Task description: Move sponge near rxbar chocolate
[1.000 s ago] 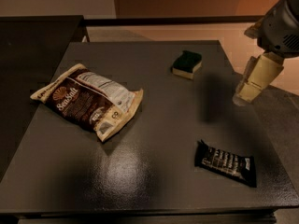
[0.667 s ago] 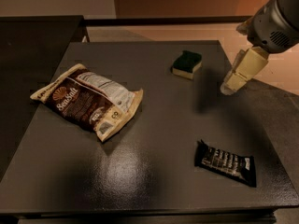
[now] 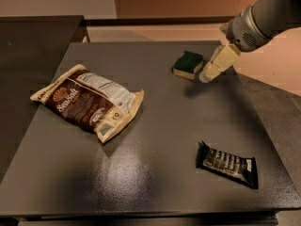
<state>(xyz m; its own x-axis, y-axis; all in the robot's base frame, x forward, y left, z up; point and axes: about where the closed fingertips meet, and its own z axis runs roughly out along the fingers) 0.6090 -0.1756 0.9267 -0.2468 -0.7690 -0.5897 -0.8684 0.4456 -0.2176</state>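
The sponge [image 3: 188, 63] sits at the far side of the table [image 3: 155, 182]. The gripper [image 3: 206, 76] hangs just to its right. The gripper is open. The rxbar [image 3: 227, 165] lies well apart, toward the front.

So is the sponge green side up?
Yes, green side up: the sponge lies flat on the table, dark green above yellow foam. The pincer hangs just beside it.

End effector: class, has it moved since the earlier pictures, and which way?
Yes. The end effector has moved left toward the sponge, which stayed put, and is now close beside it.
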